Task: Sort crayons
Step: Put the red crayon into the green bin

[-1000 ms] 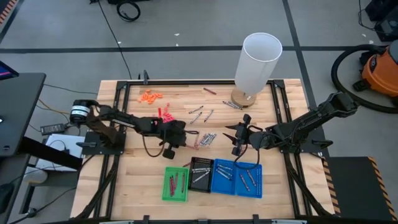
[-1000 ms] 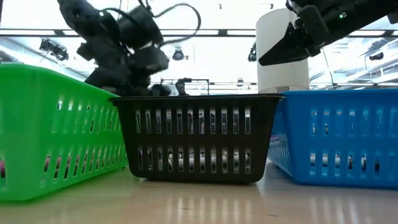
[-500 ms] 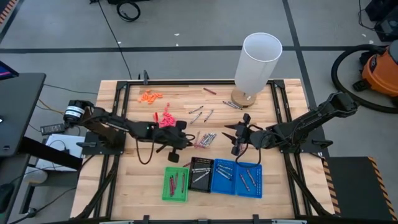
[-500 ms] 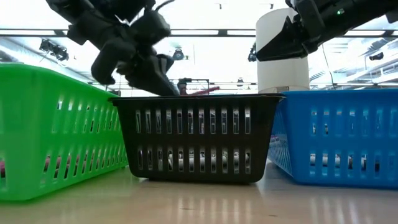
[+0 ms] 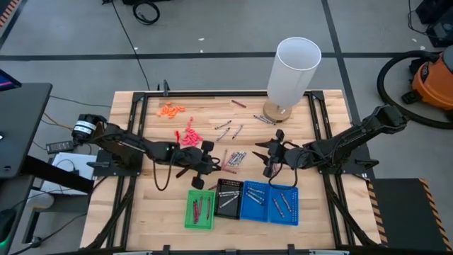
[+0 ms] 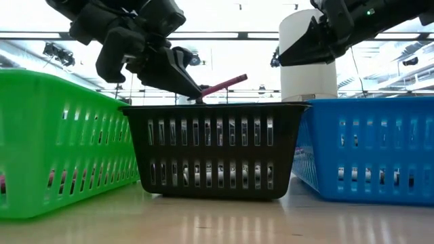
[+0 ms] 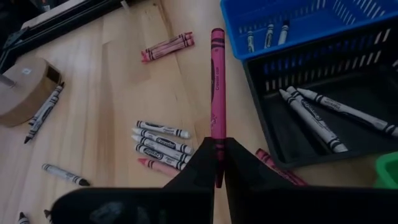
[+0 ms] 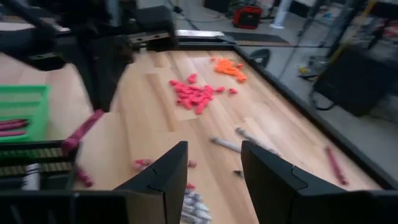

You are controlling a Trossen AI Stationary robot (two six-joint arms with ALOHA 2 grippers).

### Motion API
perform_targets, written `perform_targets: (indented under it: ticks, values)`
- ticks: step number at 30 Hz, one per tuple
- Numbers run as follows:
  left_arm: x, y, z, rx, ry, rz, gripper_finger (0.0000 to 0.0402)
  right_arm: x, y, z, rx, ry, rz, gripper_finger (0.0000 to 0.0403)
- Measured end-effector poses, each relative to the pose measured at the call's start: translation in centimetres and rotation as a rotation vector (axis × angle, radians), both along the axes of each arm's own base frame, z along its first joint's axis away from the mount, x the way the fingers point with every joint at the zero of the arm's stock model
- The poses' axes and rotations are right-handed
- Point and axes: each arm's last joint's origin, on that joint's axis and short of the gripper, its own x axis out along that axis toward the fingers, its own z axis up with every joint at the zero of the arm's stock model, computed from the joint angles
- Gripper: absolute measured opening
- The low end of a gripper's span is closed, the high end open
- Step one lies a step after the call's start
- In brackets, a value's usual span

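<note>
Crayon, 1 pink-red stick clamped in left gripper, points toward trays; right gripper fingers apart.

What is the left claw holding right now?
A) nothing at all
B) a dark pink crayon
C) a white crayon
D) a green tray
B: the left claw is pinched shut on a dark pink crayon that sticks out past its fingertips, above the table near the black tray.
</note>
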Motion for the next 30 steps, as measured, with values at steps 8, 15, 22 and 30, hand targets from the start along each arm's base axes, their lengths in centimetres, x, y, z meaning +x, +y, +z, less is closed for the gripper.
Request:
perform_targets:
  ticks: [8, 15, 22, 30]
  values:
    - [0.2, -0.2, 0.4, -0.008, -0.047, -0.007, 0.0011, 0.1, 0.2, 0.0, 0.023, 0.000, 0.055, 0.0159]
    - [-0.4, -2.0, 0.0, -0.047, 0.009, -0.271, 0.0011, 0.2, 0.5, 0.1, 0.059, 0.003, 0.152, 0.0159]
    - [-1.3, -5.3, 0.0, 0.005, -0.008, -0.545, 0.0022, 0.2, 0.4, 0.0, 0.019, 0.014, 0.133, 0.0159]
    - [-2.8, -7.6, -0.8, 0.020, 0.082, -0.628, 0.0047, 0.2, 0.4, 0.1, 0.017, 0.012, 0.132, 0.0159]
